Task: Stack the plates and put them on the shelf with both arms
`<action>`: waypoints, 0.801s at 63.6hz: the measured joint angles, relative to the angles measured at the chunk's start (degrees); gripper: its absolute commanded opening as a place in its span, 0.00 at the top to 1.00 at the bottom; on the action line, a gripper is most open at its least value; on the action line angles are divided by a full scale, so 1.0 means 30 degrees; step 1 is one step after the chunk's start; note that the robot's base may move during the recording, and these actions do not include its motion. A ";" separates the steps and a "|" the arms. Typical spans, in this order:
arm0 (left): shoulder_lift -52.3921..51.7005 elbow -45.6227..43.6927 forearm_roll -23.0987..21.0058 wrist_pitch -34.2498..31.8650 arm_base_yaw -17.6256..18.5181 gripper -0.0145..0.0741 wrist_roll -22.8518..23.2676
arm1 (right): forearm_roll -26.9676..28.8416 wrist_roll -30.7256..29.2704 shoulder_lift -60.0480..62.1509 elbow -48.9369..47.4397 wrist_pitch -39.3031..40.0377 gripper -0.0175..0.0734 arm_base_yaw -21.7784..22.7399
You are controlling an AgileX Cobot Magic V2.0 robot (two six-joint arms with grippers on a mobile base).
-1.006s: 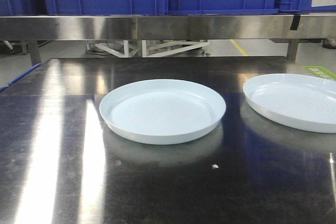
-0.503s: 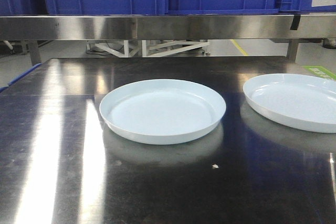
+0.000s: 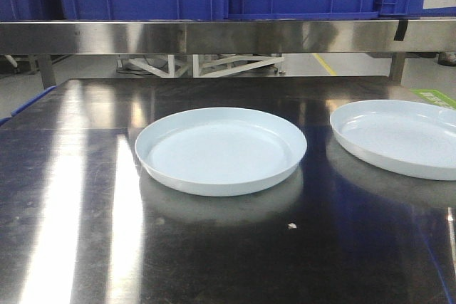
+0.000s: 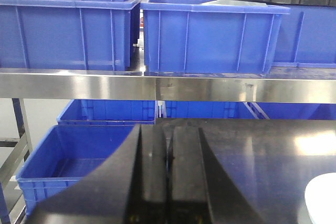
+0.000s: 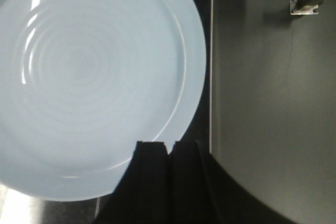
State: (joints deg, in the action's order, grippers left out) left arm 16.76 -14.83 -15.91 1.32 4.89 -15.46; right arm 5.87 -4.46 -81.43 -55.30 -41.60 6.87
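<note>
Two pale bluish-white plates lie apart on the dark steel tabletop: one plate (image 3: 221, 149) in the middle, the other plate (image 3: 399, 135) at the right, cut off by the frame edge. The right wrist view looks straight down on a plate (image 5: 89, 77); my right gripper (image 5: 171, 145) hangs shut over its near rim, holding nothing. My left gripper (image 4: 168, 135) is shut and empty, pointing level at the shelf rail (image 4: 168, 85), with a plate edge (image 4: 323, 203) at lower right. The shelf rail (image 3: 214, 36) spans the back. Neither gripper shows in the front view.
Big blue crates (image 4: 210, 35) stand on the shelf, with more blue crates (image 4: 73, 156) below at the left. The table's right edge (image 5: 211, 66) runs just beside the right plate, floor beyond it. A small crumb (image 3: 291, 226) lies in front of the middle plate.
</note>
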 measured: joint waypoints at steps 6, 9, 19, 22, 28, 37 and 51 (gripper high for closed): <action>0.0000 0.0000 0.0000 0.0000 0.0000 0.75 0.0000 | 0.0000 0.0000 -0.1159 -0.0962 -0.0383 0.54 0.0252; 0.0000 0.0000 0.0000 0.0000 0.0000 0.75 0.0000 | 0.0000 0.0000 -0.1866 -0.1489 -0.0466 0.51 0.0331; 0.0000 0.0000 0.0000 0.0000 0.0000 0.75 0.0000 | 0.0000 0.0000 -0.3849 -0.3249 -0.1393 0.48 0.0342; 0.0000 0.0000 0.0000 0.0000 0.0000 0.75 0.0000 | 0.0000 -0.0038 -0.4528 -0.3822 -0.1771 0.48 0.0342; 0.0000 0.0000 0.0000 0.0000 0.0000 0.75 0.0000 | 0.0000 -0.0035 -0.5659 -0.4884 -0.2590 0.48 0.0342; 0.0000 0.0000 0.0000 0.0000 0.0000 0.75 0.0000 | 0.0041 -0.0064 -0.6517 -0.6303 -0.3448 0.48 0.0342; 0.0000 0.0000 0.0000 0.0000 0.0000 0.75 0.0000 | 0.0083 -0.0219 -0.6620 -0.7271 -0.3692 0.37 0.0748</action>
State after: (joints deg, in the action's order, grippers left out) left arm 16.76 -14.83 -15.91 1.32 4.89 -15.46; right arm 6.11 -5.12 -101.29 -77.12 -52.68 9.11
